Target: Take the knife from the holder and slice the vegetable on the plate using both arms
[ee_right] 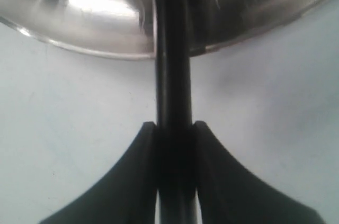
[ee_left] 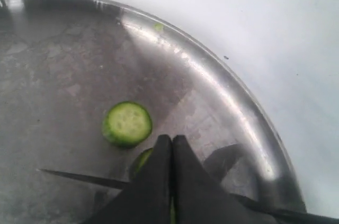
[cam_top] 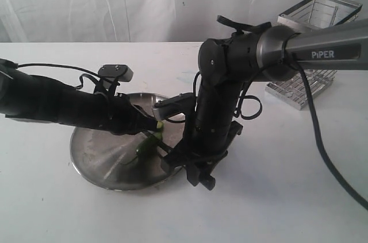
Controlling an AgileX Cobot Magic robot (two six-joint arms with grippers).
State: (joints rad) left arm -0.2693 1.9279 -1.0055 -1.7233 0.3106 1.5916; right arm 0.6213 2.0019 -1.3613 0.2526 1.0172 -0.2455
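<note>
White tabletop (cam_top: 287, 197), white cloth backdrop (cam_top: 86, 2). Step in hand, as I judge it: slicing, partly done, since one cut round lies free on the plate.

Nearest the camera: right gripper (cam_top: 199, 173) at the near rim of the plate (cam_top: 86, 162), pointing down. The right wrist view shows its fingers (ee_right: 140, 181) clamped on the black handle of the knife (ee_right: 172, 75), one on each side. The handle is centred and runs out over the rim. Grip looks square.

On the plate: the vegetable (ee_left: 140, 161), a green stub, sits directly under the tips of the left gripper (ee_left: 172, 144). Those fingers (ee_left: 153, 181) are pressed together with no gap. They seem to bear down on top of the stub rather than around it; cannot tell how firmly. The knife blade shows as a thin dark line crossing right at the fingertips. The free slice (ee_left: 127, 123) lies just beyond the tips, apart from them, pale face up.

To cut well:
- Hold the blade upright and bring it down beside the left tips, not under them.
- Press straight, then draw.
- The left tips must pin the stub so it cannot roll on the slick metal.

Risk: blade meets fingertip; the margin looks tight.

Far back, right: holder (cam_top: 319, 13), well apart from the plate, no knife seen in it.
</note>
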